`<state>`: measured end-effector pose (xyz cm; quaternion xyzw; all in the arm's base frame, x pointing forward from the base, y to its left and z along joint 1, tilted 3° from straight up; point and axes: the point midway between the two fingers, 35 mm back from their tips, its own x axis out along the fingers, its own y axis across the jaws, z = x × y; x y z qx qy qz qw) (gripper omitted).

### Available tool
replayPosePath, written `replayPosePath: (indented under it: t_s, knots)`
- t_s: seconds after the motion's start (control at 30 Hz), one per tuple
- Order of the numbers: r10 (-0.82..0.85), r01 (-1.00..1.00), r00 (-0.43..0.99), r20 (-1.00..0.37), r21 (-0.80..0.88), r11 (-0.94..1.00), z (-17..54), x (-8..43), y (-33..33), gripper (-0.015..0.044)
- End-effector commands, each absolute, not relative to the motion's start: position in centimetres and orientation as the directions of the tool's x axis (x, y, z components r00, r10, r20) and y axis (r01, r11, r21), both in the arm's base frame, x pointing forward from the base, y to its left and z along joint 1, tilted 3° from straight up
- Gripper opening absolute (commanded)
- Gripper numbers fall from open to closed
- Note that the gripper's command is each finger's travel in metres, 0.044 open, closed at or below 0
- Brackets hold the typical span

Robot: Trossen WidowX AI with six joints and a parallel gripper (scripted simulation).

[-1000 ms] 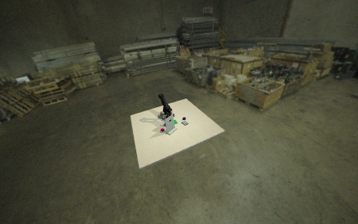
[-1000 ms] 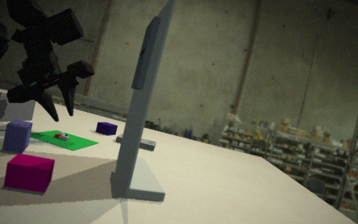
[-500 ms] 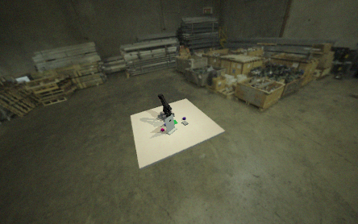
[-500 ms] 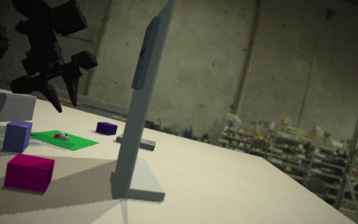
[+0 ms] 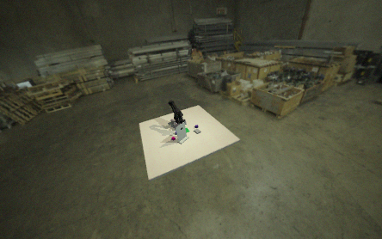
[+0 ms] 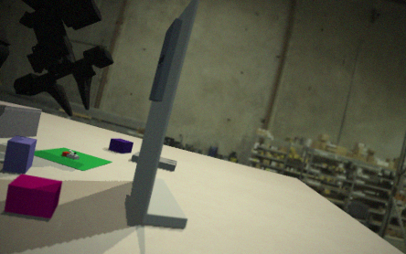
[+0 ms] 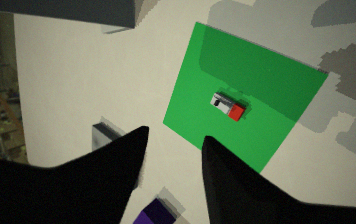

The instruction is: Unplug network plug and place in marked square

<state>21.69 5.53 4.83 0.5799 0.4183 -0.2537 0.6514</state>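
Note:
The plug (image 6: 70,154) (image 7: 228,106), grey-white with a red end, lies on the green marked square (image 6: 93,162) (image 7: 185,95), well inside its edges. My gripper (image 6: 79,111) (image 7: 176,138) is open with nothing between its fingers. It hangs above the table, clear of the plug and the square. The upright panel (image 5: 181,132) (image 6: 148,137) stands on its foot, with the socket block (image 6: 165,61) high on its face and no plug seen in it. The plug is too small to make out in the top view.
A magenta block (image 5: 173,138) (image 6: 33,196) and a blue-violet block (image 6: 19,155) stand near the panel. A dark purple block (image 5: 196,126) (image 6: 121,145) (image 7: 156,214) and a flat grey piece (image 5: 197,131) (image 6: 167,164) lie past the square. A grey box (image 6: 19,121) is at the left in the exterior view.

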Motion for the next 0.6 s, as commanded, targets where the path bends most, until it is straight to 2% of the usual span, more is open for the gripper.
replayPosePath:
  t_s: [0.0, 0.57]
  knots:
    - [0.16, 0.812, 0.525, -0.836, 0.548, 0.201, 5.7, 21.7, 5.6, 0.0156]
    - [0.159, 0.812, 0.525, -0.836, 0.548, 0.201, 8.4, 21.0, 5.3, 0.0156]
